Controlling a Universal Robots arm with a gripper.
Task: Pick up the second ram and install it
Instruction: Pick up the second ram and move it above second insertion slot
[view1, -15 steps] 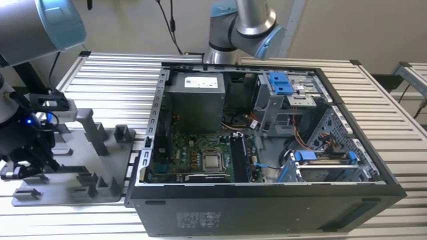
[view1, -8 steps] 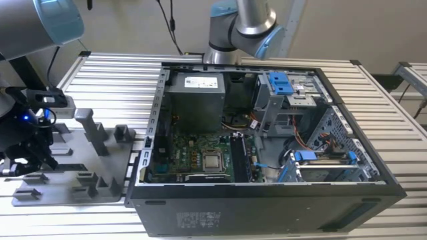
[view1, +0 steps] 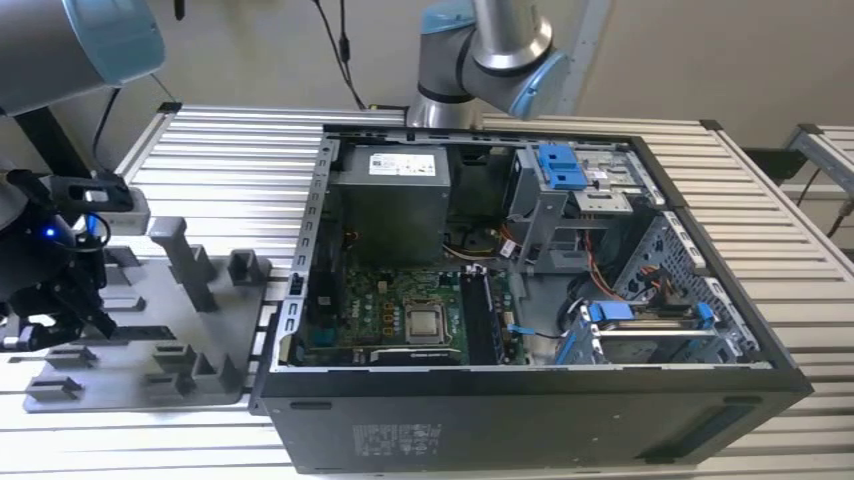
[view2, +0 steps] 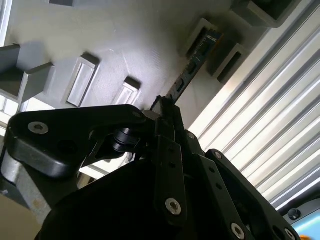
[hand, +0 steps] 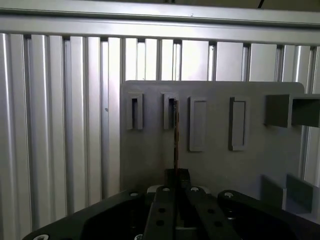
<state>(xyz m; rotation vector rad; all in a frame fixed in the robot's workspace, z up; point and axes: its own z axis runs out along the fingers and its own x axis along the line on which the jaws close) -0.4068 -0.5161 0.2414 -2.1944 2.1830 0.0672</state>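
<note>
Ram: one thin dark stick (view2: 194, 62). In the first wrist view it is edge-on and shows as a bare line (hand: 175, 135).
Ram place: it is over the tray, with its near end between the fingers and its far end at a slot block. Whether that end sits in the block or is clear of it cannot be told.
Gripper: one black gripper (hand: 176, 174) points down at the tray.
Fingers: two (view2: 170, 117), drawn narrow and pinching the ram's near end from both sides.
Tray: one grey plastic tray (view1: 160, 395) lies on the tabletop at the exterior view's left, just beside the case.
Slot blocks: four stand in a row in the first wrist view, and the ram meets the second (hand: 169, 111).
Posts: several uprights rise from the tray, the tallest (view1: 184, 262) near its middle. The gripper's body covers others.
Tabletop: one surface of ribbed metal slats (view1: 214, 160) carries both the tray and the case.
Case: one open black computer case (view1: 534, 420).
Motherboard: one green board (view1: 387, 300) lies flat inside the case. Its long slots are too dark to count.
Arms: two grey-and-blue arm sections show in the exterior view. One is cut off at the upper corner (view1: 80, 40) and one stands behind the case (view1: 481, 50).
Hidden: the fingers cover the ram's near end, and in the exterior view the stick shows as a dark bar at the fingertips.
</note>
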